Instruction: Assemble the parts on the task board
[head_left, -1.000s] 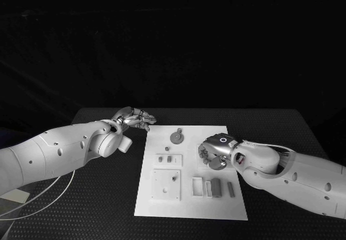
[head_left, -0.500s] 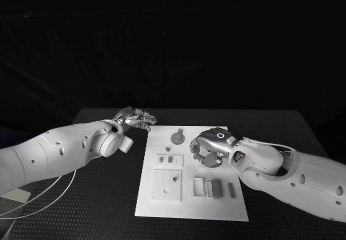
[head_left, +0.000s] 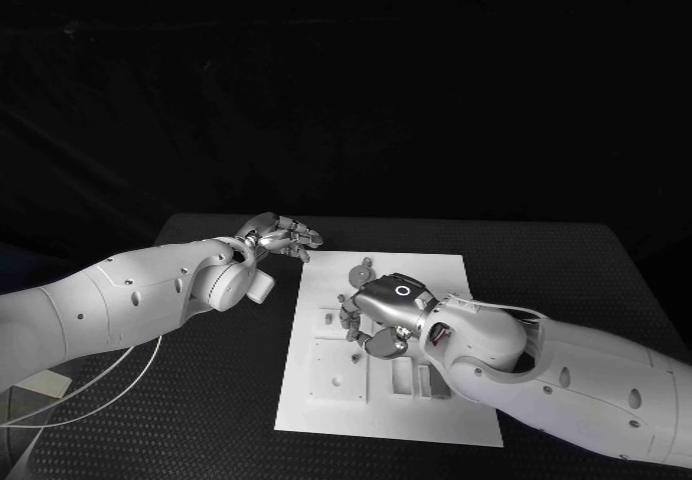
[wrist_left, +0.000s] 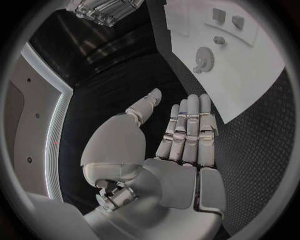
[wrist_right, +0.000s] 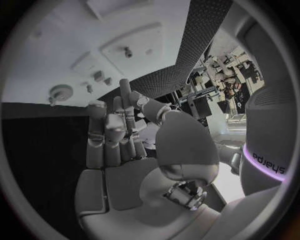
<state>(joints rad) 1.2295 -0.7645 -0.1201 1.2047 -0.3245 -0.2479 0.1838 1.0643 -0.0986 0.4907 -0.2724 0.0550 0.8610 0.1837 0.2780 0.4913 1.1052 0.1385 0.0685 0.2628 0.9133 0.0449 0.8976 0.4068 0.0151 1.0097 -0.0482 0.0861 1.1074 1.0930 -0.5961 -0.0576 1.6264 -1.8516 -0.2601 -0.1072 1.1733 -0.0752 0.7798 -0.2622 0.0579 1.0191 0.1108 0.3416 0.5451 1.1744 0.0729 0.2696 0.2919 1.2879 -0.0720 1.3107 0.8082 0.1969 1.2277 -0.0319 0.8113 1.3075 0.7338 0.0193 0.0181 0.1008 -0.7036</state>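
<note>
Head view: right hand (head_left: 378, 312) most likely holds a small part, fingers curled, over task board (head_left: 440, 420); left hand (head_left: 281, 237) open at ten o'clock.

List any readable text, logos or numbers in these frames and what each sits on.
"sharpa", running sideways along the white casing with a purple light strip, seen in the right wrist view.
A small ring mark sits on the back of the silver right hand in the head view; a symbol, not text.
No readable print on the white rectangular task board, its small grey parts, or the silver left hand.
</note>
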